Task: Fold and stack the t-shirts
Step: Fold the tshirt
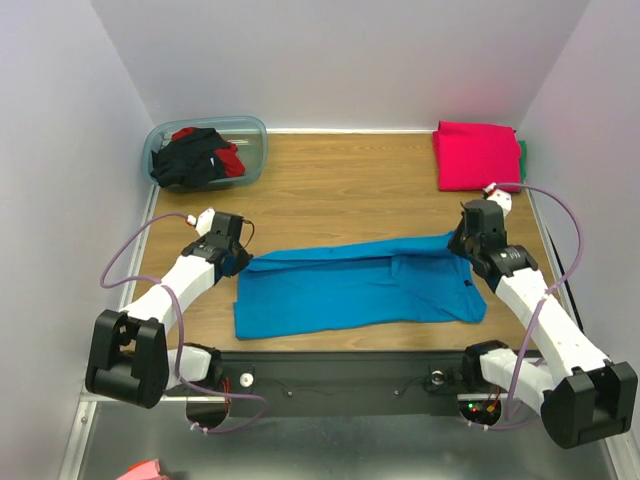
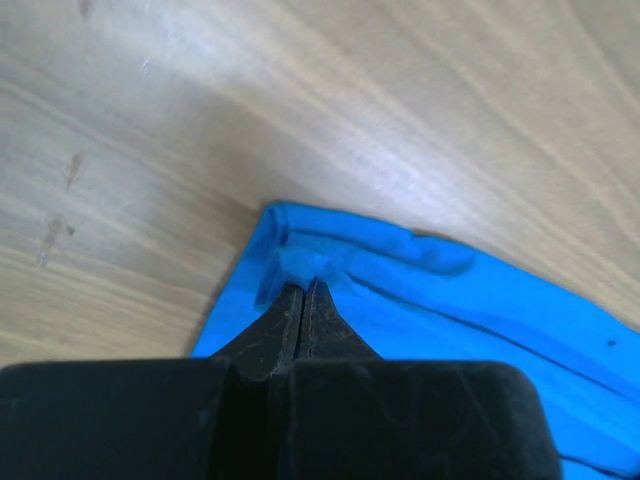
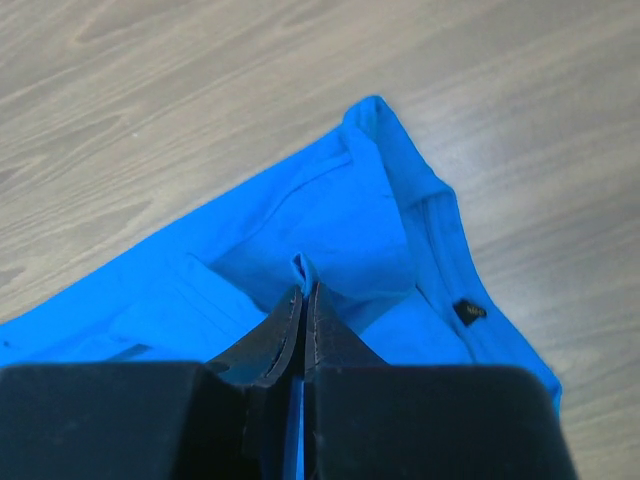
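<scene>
One wooden table (image 1: pixel 340 190) carries everything here. The largest thing on it is the turquoise-blue t-shirt (image 1: pixel 350 290), which lies as a long band between the two hands, partly doubled over along its length. The left gripper (image 1: pixel 243 258) is clamped on the far corner of one end and the right gripper (image 1: pixel 458 240) on the far corner of the other. Each pair of jaws is pressed together with a pinch of blue cloth at the tips.

Beyond the left gripper and a little outward stands the translucent plastic tub (image 1: pixel 255 150). A black t-shirt (image 1: pixel 190 165) and a red t-shirt (image 1: pixel 228 158) are heaped in it, unfolded. Beyond the right gripper lies the magenta-pink t-shirt (image 1: pixel 475 155), folded square, with a green edge (image 1: pixel 521 152) peeping from under its outer side.

As I judge it, one shirt is folded and set down to begin the stack, perhaps on a green one. The blue shirt is mid-fold and the two in the tub are not yet begun, so less than half is done.

Only the top view shows the tub, the stack and the whole blue shirt. The left wrist view shows the corner bunched at the fingertips. The right wrist view shows a small dark label (image 3: pixel 470 312) on the cloth, just to the right of the fingers
</scene>
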`<state>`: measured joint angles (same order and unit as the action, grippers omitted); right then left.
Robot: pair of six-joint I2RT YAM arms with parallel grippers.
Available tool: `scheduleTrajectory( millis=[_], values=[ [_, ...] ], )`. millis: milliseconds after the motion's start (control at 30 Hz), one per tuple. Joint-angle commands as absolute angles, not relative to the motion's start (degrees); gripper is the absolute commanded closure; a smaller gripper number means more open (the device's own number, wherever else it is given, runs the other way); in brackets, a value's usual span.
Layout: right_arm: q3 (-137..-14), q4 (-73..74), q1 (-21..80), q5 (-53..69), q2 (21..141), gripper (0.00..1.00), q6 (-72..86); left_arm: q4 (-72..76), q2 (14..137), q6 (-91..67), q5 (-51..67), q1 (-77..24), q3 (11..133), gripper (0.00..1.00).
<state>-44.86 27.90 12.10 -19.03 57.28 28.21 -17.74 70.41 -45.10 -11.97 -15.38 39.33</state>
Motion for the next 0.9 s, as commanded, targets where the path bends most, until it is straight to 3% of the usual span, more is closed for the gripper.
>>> scheduleTrajectory(
  millis=[0,100,133,167,200,233,267,300,367,400,433,567,633,867],
  values=[
    [-43.4,30.7,12.4,-23.1,54.1,0.96,33.8,-17.2,66.6,-46.1,-13.2,-15.5,37.3,1.0],
    [-42.2,33.8,12.4,-25.2,53.8,0.91,36.7,-18.0,66.3,-46.3,-13.7,-15.5,36.8,1.0],
    [-42.1,36.1,12.3,-25.6,54.0,0.8,37.4,-18.6,66.1,-46.2,-13.5,-15.5,36.5,0.99],
    [-42.0,37.7,12.3,-25.8,54.1,0.75,39.6,-19.4,65.8,-46.2,-13.5,-15.5,36.5,0.87],
    [-42.0,39.4,12.4,-25.8,54.1,0.69,40.8,-20.3,65.8,-46.3,-13.6,-15.5,36.4,0.87],
    [-41.9,41.2,12.4,-25.7,53.8,0.6,41.9,-21.3,64.9,-46.7,-13.8,-15.5,36.6,0.69],
    [-42.0,45.6,12.4,-25.6,53.4,0.46,43.4,-24.0,64.2,-47.5,-14.1,-15.5,36.6,0.61],
    [-42.6,48.0,12.4,-25.4,52.7,0.43,46.2,-25.5,62.0,-49.4,-14.1,-15.5,36.7,0.45],
    [-42.8,51.8,12.3,-25.2,48.6,0.3,47.2,-30.0,59.0,-51.7,-14.8,-15.5,38.1,0.29],
    [-43.0,52.0,12.3,-25.2,47.0,0.27,47.3,-30.9,55.4,-52.1,-15.5,-15.5,38.6,0.09],
    [-43.2,51.8,12.4,-24.4,44.9,0.25,47.1,-31.5,53.5,-52.9,-16.0,-15.5,39.5,0.02],
    [-44.6,45.2,12.4,-20.6,41.1,0.07,42.8,-32.4,46.5,-53.9,-18.3,-15.5,41.3,0.02],
    [-45.0,41.6,12.4,-13.1,43.1,0.01,38.2,-30.2,45.4,-52.9,-15.9,-15.4,41.6,0.01],
    [-44.6,21.9,12.4,10.5,59.9,0.0,32.8,-17.2,56.5,-49.4,-2.6,-16.8,40.6,0.02]
  ],
)
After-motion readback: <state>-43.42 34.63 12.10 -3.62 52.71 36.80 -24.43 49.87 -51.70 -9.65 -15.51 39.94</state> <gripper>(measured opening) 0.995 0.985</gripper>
